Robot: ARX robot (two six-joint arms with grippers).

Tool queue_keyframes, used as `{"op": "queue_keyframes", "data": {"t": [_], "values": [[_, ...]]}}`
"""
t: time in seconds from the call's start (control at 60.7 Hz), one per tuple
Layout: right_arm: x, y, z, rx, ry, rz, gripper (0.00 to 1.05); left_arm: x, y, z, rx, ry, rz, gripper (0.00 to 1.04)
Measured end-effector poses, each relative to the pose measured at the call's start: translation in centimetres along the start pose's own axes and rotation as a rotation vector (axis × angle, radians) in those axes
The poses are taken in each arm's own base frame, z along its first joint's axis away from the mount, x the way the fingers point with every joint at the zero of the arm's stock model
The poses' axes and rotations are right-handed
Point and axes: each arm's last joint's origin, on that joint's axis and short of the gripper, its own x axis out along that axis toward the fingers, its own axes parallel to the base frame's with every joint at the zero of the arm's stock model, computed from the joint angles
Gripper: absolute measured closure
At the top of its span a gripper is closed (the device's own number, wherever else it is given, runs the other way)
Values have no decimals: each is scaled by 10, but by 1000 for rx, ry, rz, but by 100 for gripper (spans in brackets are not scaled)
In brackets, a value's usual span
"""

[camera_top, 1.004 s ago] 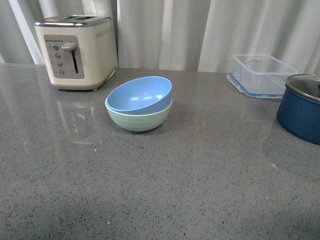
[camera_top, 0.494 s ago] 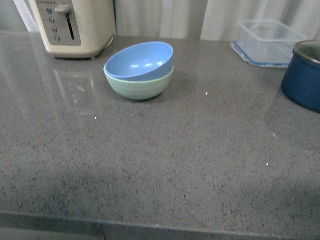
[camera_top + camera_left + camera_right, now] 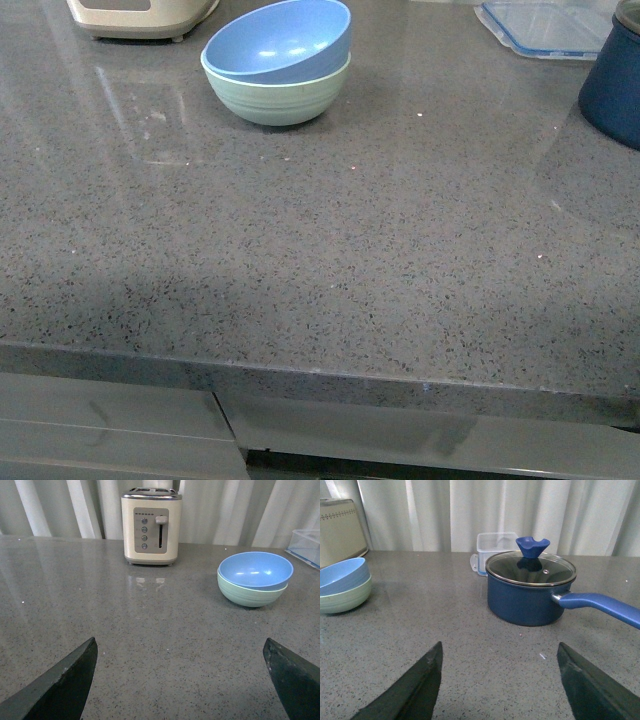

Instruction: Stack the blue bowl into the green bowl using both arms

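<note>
Bench (image 3: 320, 300) edge fills the near part of our front view, grey speckled stone with no arm over it. Both tools sit low and back from the work: our left tool (image 3: 182, 680) has its jaws spread wide with nothing between them, and our right tool (image 3: 502, 680) is likewise agape and empty. Farther out, the blue bowl (image 3: 280, 40) already rests inside the green bowl (image 3: 275, 98), tilted so its rim rides higher on one side, so we judge the stacking done but not seated level. Both look like light, stiff plastic, the blue one glossy, likely to slide on the smooth stone if nudged; we would pinch the blue rim at its raised side and steady the green wall with the other tool. Beyond stand the toaster (image 3: 151, 526), the navy pot (image 3: 530, 594) and a clear container (image 3: 495, 545).
</note>
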Motion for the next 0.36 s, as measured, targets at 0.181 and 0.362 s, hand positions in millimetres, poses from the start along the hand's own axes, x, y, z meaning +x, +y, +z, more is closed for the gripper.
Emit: {"op": "queue_keyframes", "data": {"t": [0.181, 0.362], "values": [[0, 0, 0, 1, 0, 0, 8, 0, 0, 0, 0, 0, 0, 7], [0, 0, 0, 0, 0, 0, 10, 0, 0, 0, 0, 0, 0, 7]]}}
